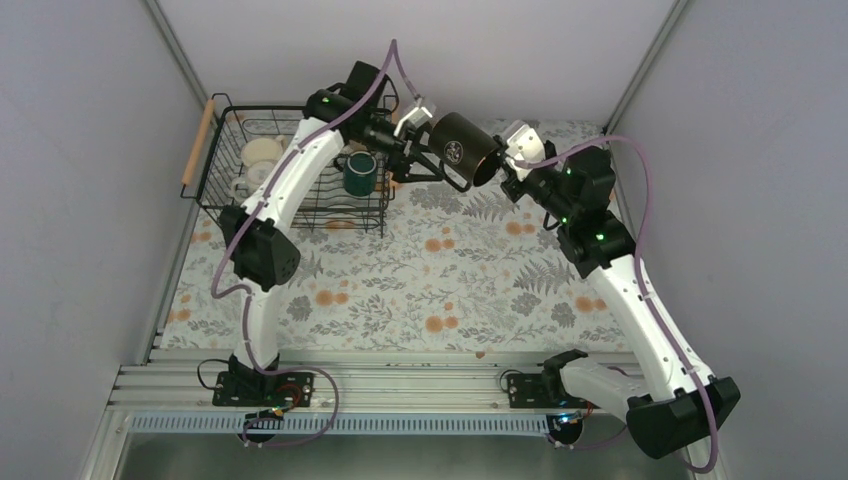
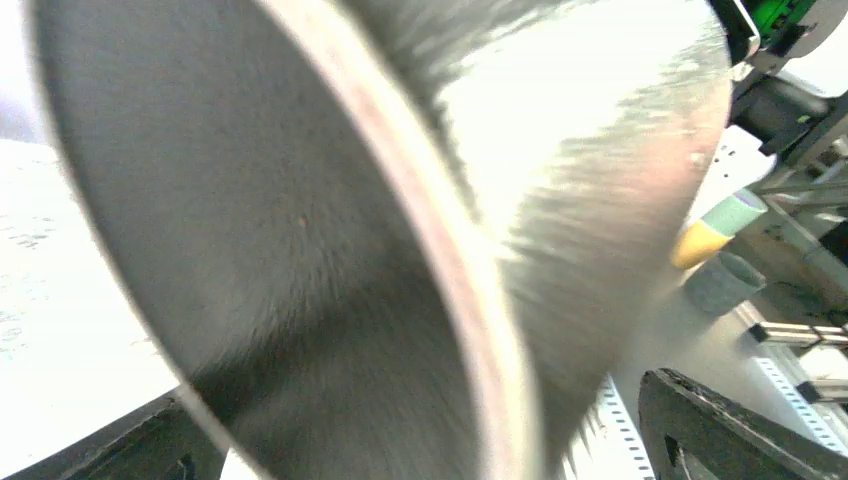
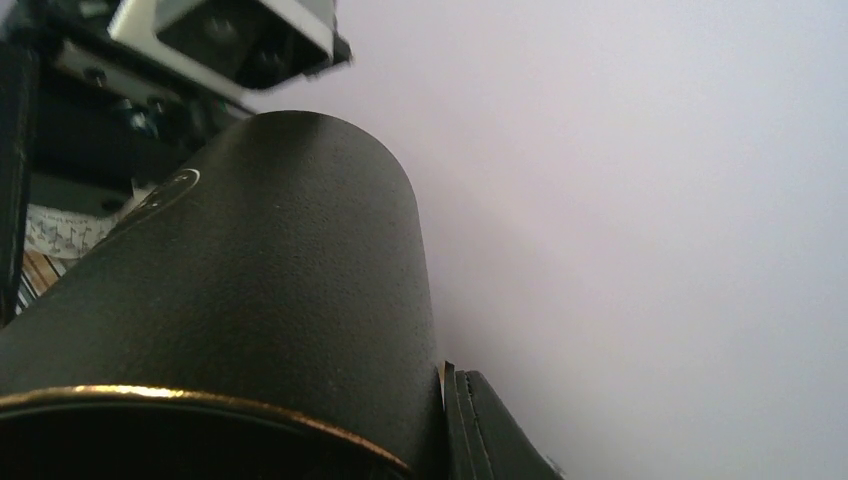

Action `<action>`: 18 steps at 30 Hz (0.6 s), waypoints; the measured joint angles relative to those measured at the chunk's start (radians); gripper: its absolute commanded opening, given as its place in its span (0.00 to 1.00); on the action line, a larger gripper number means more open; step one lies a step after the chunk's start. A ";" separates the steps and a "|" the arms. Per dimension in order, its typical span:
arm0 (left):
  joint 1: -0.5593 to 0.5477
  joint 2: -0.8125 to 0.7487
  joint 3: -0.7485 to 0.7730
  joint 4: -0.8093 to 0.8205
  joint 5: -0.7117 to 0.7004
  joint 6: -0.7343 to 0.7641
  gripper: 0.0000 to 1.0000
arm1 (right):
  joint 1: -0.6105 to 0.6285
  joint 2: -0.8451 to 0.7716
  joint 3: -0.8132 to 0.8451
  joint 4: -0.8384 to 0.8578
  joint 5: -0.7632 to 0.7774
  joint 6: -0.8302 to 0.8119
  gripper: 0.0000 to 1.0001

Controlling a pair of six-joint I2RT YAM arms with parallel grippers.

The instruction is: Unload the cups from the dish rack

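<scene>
The dark grey-black mug (image 1: 462, 150) is being held sideways above the bench (image 1: 450, 280), beside the dish rack (image 1: 225, 170). The right fingers (image 3: 490, 430) are at its rim; their grip cannot be told. The left fingers are open

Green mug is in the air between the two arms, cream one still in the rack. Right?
Not quite. The mug in the air between the arms is the dark grey-black one; the green mug sits in the rack, as does the cream one. The top view shows it.
</scene>
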 measured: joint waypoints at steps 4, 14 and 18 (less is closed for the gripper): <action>0.055 -0.053 -0.028 0.020 -0.053 0.008 1.00 | 0.000 -0.002 0.010 -0.043 0.026 -0.008 0.03; 0.178 -0.259 -0.231 0.212 -0.513 0.015 1.00 | -0.037 0.055 0.076 -0.263 0.089 -0.074 0.03; 0.150 -0.332 -0.370 0.351 -0.837 0.045 1.00 | -0.139 0.166 0.161 -0.389 0.103 -0.122 0.03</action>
